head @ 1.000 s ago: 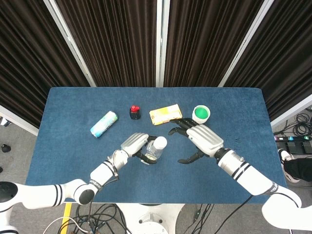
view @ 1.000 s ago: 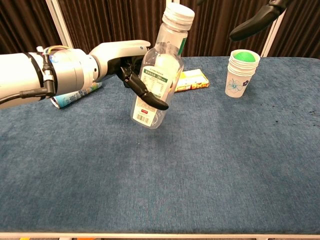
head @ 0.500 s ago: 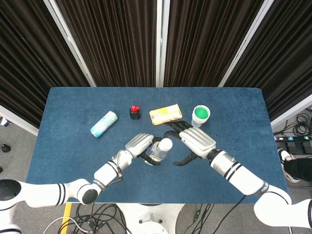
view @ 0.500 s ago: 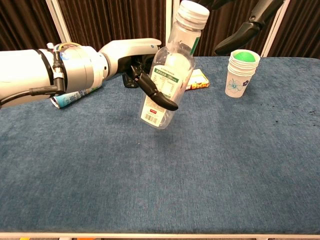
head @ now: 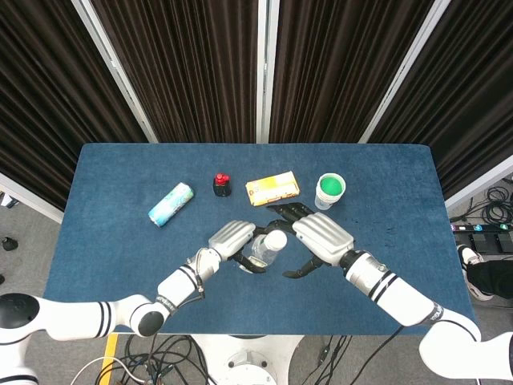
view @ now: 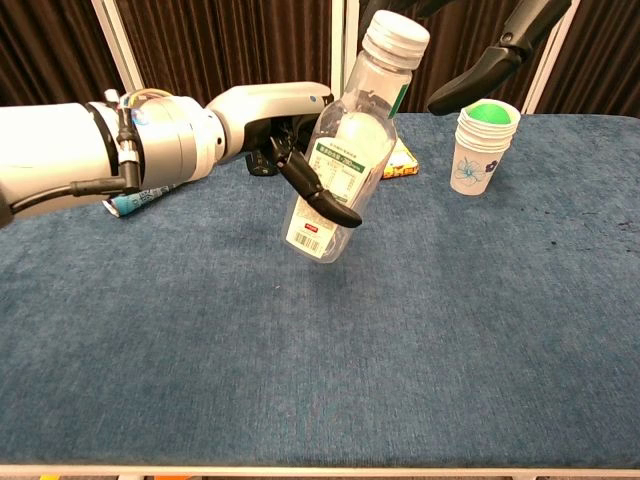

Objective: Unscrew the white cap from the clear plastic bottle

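The clear plastic bottle [view: 340,170] with a white and green label hangs tilted above the blue table, its white cap [view: 397,34] up and to the right. My left hand [view: 270,125] grips the bottle's body from the left. In the head view the bottle [head: 261,248] and its cap [head: 275,241] lie between both hands. My right hand [head: 318,237] hovers open just right of the cap, fingers spread and apart from it. Only the dark fingers [view: 490,62] of that hand show in the chest view, above and right of the cap.
A stack of paper cups [view: 482,145] with green inside stands at the right. A yellow box [head: 272,188], a small red-capped black bottle [head: 221,184] and a lying tube-shaped can [head: 170,204] sit further back on the table [head: 104,241].
My left hand has carried the bottle a little to the right. My right hand has come in leftward, closer to the cap.
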